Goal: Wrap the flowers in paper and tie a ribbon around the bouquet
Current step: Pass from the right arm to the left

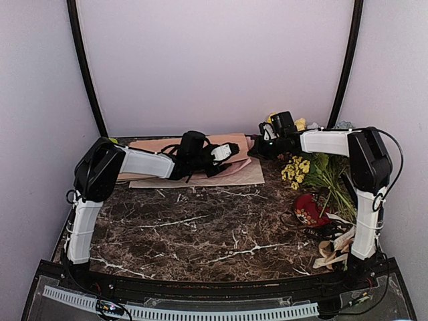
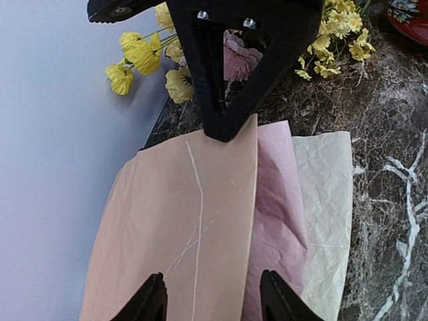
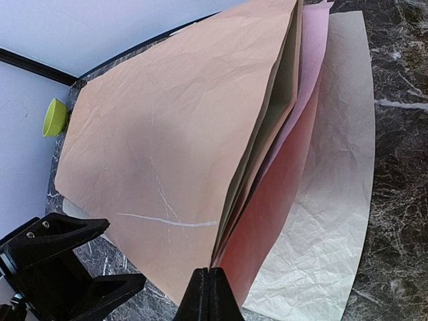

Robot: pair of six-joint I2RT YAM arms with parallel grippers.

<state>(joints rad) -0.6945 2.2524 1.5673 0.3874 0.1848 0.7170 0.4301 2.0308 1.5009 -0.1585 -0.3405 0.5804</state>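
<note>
Right hand (image 3: 208, 281): fingers pressed together, pinching the right-hand edge of the paper (image 3: 167, 134), peach face up. That edge is raised, fanning off a stack at the far side of the worktop (image 1: 200, 227). Below it are a pink sheet (image 2: 277, 207) and a cream sheet (image 2: 328, 194), the cream one lying flat.

Left hand (image 2: 212, 284): fingers spread, nothing between them, poised by the same edge of the peach sheet. Contact: cannot tell.

Flowers (image 1: 297, 168): yellow heads and green stalks lie on the worktop just right of the stack, none on the paper. Wrapping not begun, by my reading.

Risks from here:
- Several layers rise together at the pinch. More than one sheet may come away, dragging the stack.
- The thin sheet is held at one point. A quick pull could tear it or slip it free.
- Left hand closing on the raised sheet may crumple it or catch the layers beneath.
- Right arm sits close to the flower heads, so a swing could sweep them aside.
</note>
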